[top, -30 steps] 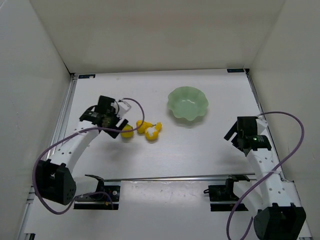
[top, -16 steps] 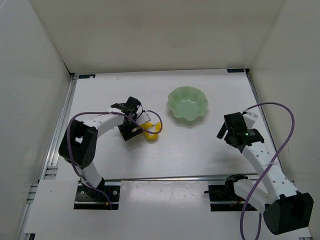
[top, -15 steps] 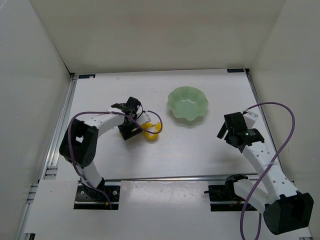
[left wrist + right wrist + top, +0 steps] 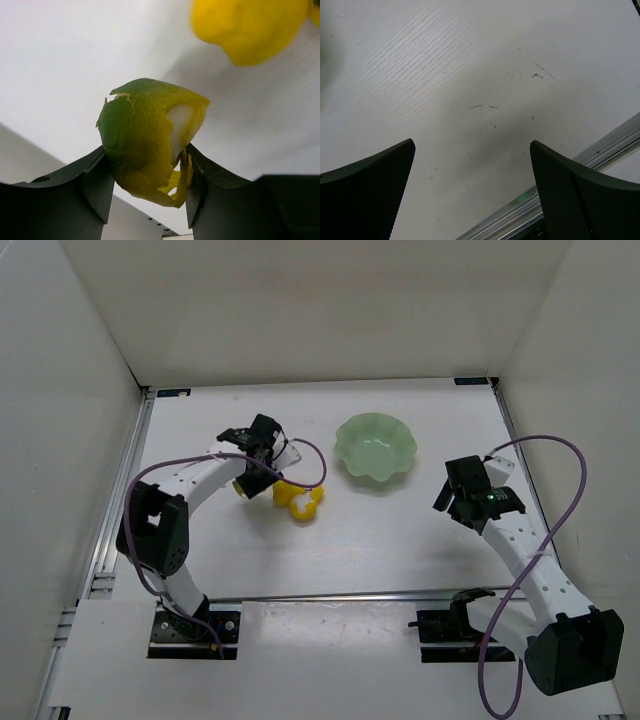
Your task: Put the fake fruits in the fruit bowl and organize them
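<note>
Right gripper: jaws spread wide, nothing between them, only bare table under it and a metal rail at the lower right of its wrist view. From above it sits on the right side of the table, nearer the arm bases than the bowl and well apart from all the fruit.

Left gripper: jaws pinching the green fruit. The fruit sits right at the fingertips, one black finger on each flank. Its lower half is down between the pads and its upper half pokes out past the tips. The skin is green on the left and yellow with a pale patch on the right. It is off the table.

Just beyond the tips in that wrist view there is a yellow fruit, apart from the held one. From above, that fruit touches an orange-yellow fruit with a white patch, both on the table just right of the left gripper.

Bowl: farther back and right of the fruit, near but not touching, nothing in it.
</note>
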Robot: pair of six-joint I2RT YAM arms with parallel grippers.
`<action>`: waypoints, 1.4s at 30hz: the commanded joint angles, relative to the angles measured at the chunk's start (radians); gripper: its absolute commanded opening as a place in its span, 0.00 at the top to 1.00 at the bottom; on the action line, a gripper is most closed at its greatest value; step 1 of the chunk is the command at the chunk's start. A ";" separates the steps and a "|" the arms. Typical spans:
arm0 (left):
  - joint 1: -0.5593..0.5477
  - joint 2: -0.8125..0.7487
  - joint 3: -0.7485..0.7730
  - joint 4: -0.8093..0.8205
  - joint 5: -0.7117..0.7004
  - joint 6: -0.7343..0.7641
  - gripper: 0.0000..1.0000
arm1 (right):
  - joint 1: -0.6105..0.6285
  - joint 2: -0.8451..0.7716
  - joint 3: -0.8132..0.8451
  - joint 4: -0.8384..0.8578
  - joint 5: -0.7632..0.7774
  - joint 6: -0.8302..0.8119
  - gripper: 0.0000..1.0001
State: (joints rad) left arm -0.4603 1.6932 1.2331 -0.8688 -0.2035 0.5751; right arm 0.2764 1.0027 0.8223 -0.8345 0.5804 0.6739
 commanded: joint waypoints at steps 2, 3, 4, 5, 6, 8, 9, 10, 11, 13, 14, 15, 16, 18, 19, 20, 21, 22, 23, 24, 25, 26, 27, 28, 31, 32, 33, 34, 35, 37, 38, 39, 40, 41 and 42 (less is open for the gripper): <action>0.005 -0.037 0.227 -0.062 -0.082 -0.050 0.51 | 0.004 0.025 0.029 0.044 0.013 0.007 0.00; -0.007 -0.017 0.276 -0.062 -0.092 -0.061 0.51 | 0.004 0.040 0.029 0.057 0.003 0.007 0.00; -0.017 0.008 0.383 -0.062 -0.093 -0.075 0.51 | 0.004 0.050 0.029 0.057 0.002 0.007 0.00; -0.027 0.037 0.440 -0.062 -0.093 -0.084 0.49 | 0.004 0.068 0.029 0.070 -0.010 0.007 0.00; -0.040 0.105 0.495 -0.052 -0.093 -0.093 0.49 | 0.013 0.077 0.029 0.071 -0.010 0.007 0.00; -0.084 0.182 0.659 -0.026 -0.065 -0.109 0.46 | 0.014 0.108 0.029 0.097 -0.010 0.007 0.00; -0.099 0.263 0.710 -0.026 -0.051 -0.109 0.46 | 0.014 0.117 0.029 0.097 -0.010 0.007 0.00; -0.116 0.307 0.761 -0.009 -0.039 -0.109 0.44 | 0.014 0.117 0.029 0.097 -0.010 0.007 0.00; -0.145 0.347 0.855 0.004 -0.030 -0.118 0.44 | 0.014 0.129 0.041 0.106 0.001 0.007 0.00; -0.170 0.463 0.946 0.039 -0.030 -0.127 0.42 | 0.014 0.138 0.054 0.116 0.001 0.007 0.00; -0.191 0.495 1.023 0.054 -0.057 -0.153 0.39 | 0.014 0.139 0.064 0.126 0.001 0.007 0.00; -0.201 0.525 1.051 0.069 -0.057 -0.164 0.39 | 0.014 0.139 0.077 0.126 -0.008 -0.002 0.00; -0.210 0.567 1.069 0.101 -0.057 -0.173 0.38 | 0.014 0.139 0.077 0.126 -0.008 -0.011 0.00; -0.235 0.594 1.097 0.135 -0.057 -0.185 0.35 | 0.014 0.139 0.086 0.126 -0.008 -0.020 0.00; -0.244 0.603 1.097 0.163 -0.057 -0.195 0.33 | 0.014 0.139 0.095 0.135 -0.008 -0.031 0.00; -0.258 0.617 1.115 0.163 -0.057 -0.195 0.31 | 0.014 0.139 0.104 0.135 -0.008 -0.031 0.00; -0.258 0.617 1.140 0.175 -0.038 -0.195 0.29 | 0.014 0.139 0.104 0.135 -0.008 -0.042 0.00; -0.270 0.626 1.149 0.175 -0.037 -0.204 0.19 | 0.014 0.139 0.115 0.135 -0.017 -0.053 0.00; -0.270 0.626 1.149 0.175 -0.027 -0.204 0.11 | 0.014 0.139 0.115 0.135 -0.017 -0.053 0.00; -0.281 0.626 1.149 0.186 -0.027 -0.204 0.01 | 0.027 0.139 0.115 0.144 -0.031 -0.068 0.00; -0.281 0.614 1.149 0.186 -0.036 -0.216 0.00 | 0.041 0.139 0.115 0.155 -0.031 -0.083 0.00; -0.290 0.614 1.149 0.186 -0.045 -0.216 0.00 | 0.059 0.139 0.115 0.178 -0.043 -0.120 0.00; -0.290 0.602 1.135 0.186 -0.069 -0.230 0.00 | 0.102 0.139 0.115 0.192 -0.044 -0.141 0.00; -0.290 0.591 1.126 0.186 -0.086 -0.244 0.00 | 0.125 0.151 0.126 0.207 -0.057 -0.167 0.00; -0.272 0.530 1.083 0.186 -0.129 -0.276 0.00 | 0.239 0.192 0.152 0.267 -0.128 -0.284 0.00; -0.261 0.486 1.071 0.186 -0.138 -0.287 0.00 | 0.268 0.207 0.162 0.282 -0.155 -0.313 0.00; -0.246 0.459 1.054 0.186 -0.139 -0.302 0.00 | 0.323 0.244 0.176 0.308 -0.225 -0.342 0.00; -0.207 0.432 1.012 0.186 -0.139 -0.331 0.00 | 0.349 0.267 0.214 0.317 -0.267 -0.382 0.00; -0.184 0.377 0.987 0.186 -0.139 -0.345 0.00 | 0.372 0.292 0.237 0.318 -0.312 -0.395 0.00; -0.105 0.320 0.888 0.186 -0.139 -0.377 0.00 | 0.441 0.385 0.291 0.343 -0.385 -0.404 0.00; -0.077 0.289 0.846 0.186 -0.148 -0.377 0.00 | 0.492 0.419 0.349 0.344 -0.436 -0.404 0.00; -0.049 0.234 0.803 0.186 -0.148 -0.389 0.00 | 0.516 0.491 0.382 0.357 -0.453 -0.413 0.00; 0.009 0.209 0.758 0.186 -0.148 -0.389 0.00 | 0.544 0.531 0.415 0.357 -0.464 -0.413 0.00; 0.038 0.185 0.670 0.186 -0.161 -0.402 0.00 | 0.596 0.571 0.451 0.357 -0.464 -0.428 0.00; 0.066 0.140 0.625 0.186 -0.174 -0.417 0.00 | 0.621 0.650 0.521 0.357 -0.464 -0.456 0.00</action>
State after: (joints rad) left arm -0.4828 1.9503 1.9709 -0.6624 -0.3210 0.2199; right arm 0.8219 1.5520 1.2316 -0.5205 0.2092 0.3008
